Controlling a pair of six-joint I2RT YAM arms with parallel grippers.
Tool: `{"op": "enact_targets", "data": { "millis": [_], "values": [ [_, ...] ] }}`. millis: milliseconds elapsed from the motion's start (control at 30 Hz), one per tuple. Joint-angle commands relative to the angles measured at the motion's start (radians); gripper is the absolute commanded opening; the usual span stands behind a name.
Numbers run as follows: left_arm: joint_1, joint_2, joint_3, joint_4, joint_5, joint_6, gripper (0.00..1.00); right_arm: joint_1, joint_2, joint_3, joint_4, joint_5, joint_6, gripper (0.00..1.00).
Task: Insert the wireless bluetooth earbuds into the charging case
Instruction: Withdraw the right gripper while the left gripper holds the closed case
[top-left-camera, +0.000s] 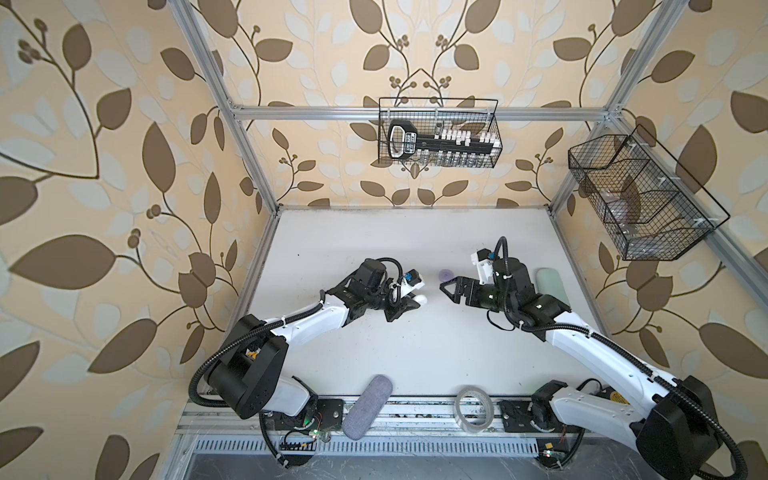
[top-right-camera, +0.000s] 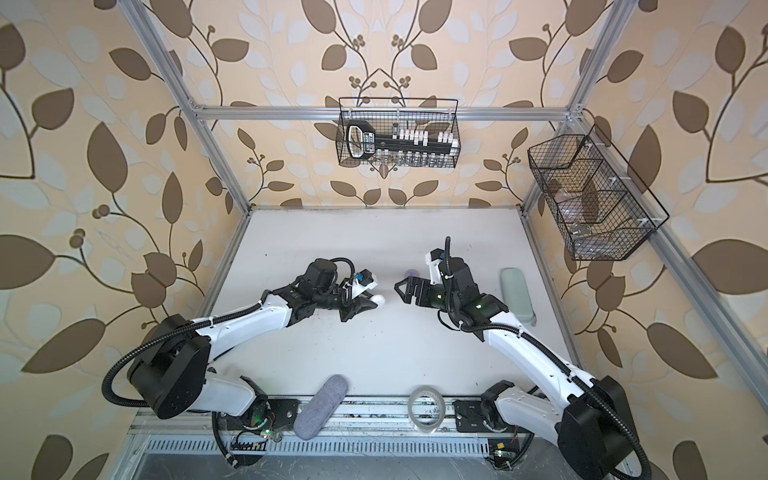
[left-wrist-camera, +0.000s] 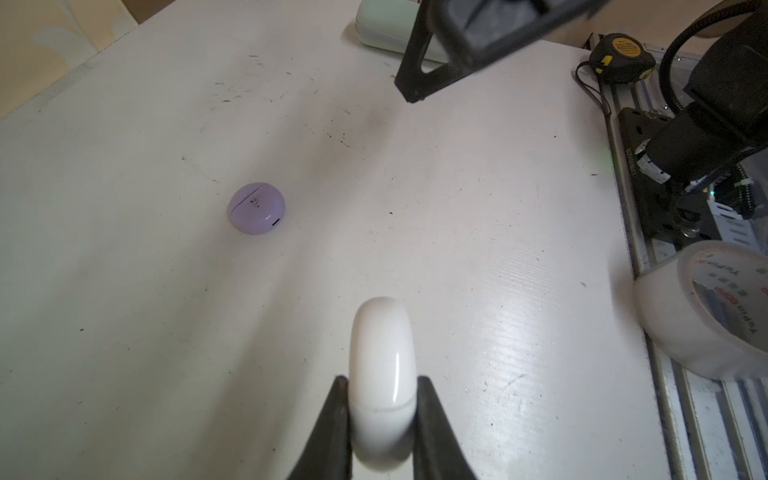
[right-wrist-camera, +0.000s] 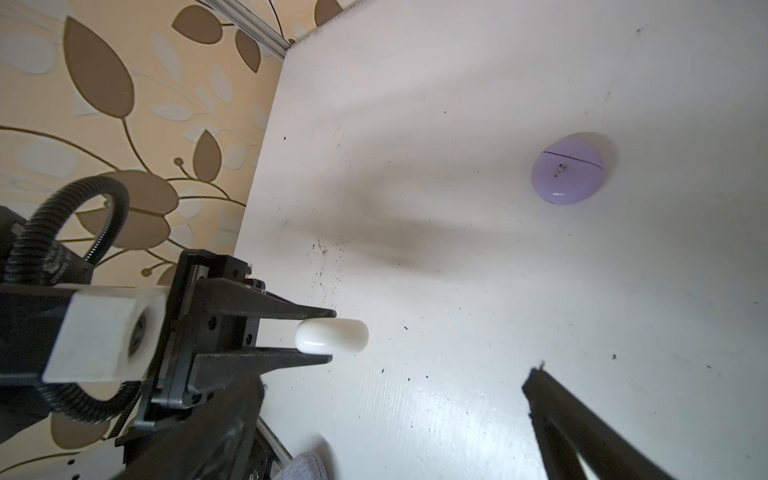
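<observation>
My left gripper (top-left-camera: 411, 302) is shut on a closed white charging case (top-left-camera: 420, 300), held edge-on a little above the table; in the left wrist view the case (left-wrist-camera: 382, 374) sits squeezed between both fingers. A closed lilac charging case (top-left-camera: 446, 274) (left-wrist-camera: 256, 208) lies on the white table farther back. My right gripper (top-left-camera: 448, 291) stands open with nothing in it, just right of the white case and close to the lilac one. Both of its fingers (right-wrist-camera: 582, 432) show in the right wrist view, with the white case (right-wrist-camera: 332, 336) opposite. The earbuds are out of view.
A pale green oblong case (top-left-camera: 550, 286) lies at the table's right side. A grey fabric case (top-left-camera: 368, 405) and a tape roll (top-left-camera: 473, 409) sit at the front edge, and a tape measure (left-wrist-camera: 621, 58) lies by the rail. Wire baskets (top-left-camera: 438, 133) (top-left-camera: 640, 199) hang on the walls.
</observation>
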Motion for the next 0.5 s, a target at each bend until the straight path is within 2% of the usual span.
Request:
{"op": "enact_targets", "data": {
  "millis": [0,133,433,467],
  "values": [
    [0.019,-0.015,0.033,0.030,-0.012,-0.023,0.10,-0.007,-0.041,-0.034,-0.026,0.032,-0.021,1.00],
    [0.034,-0.011,0.039,0.028,-0.017,-0.034,0.11,-0.008,-0.099,-0.047,-0.037,0.066,-0.035,1.00],
    [0.065,0.004,0.062,0.025,-0.028,-0.072,0.11,-0.008,-0.265,-0.092,-0.130,0.297,-0.119,1.00],
    [0.071,0.038,0.066,0.023,-0.026,-0.080,0.11,-0.010,-0.283,-0.105,-0.138,0.322,-0.129,1.00]
  ]
}}
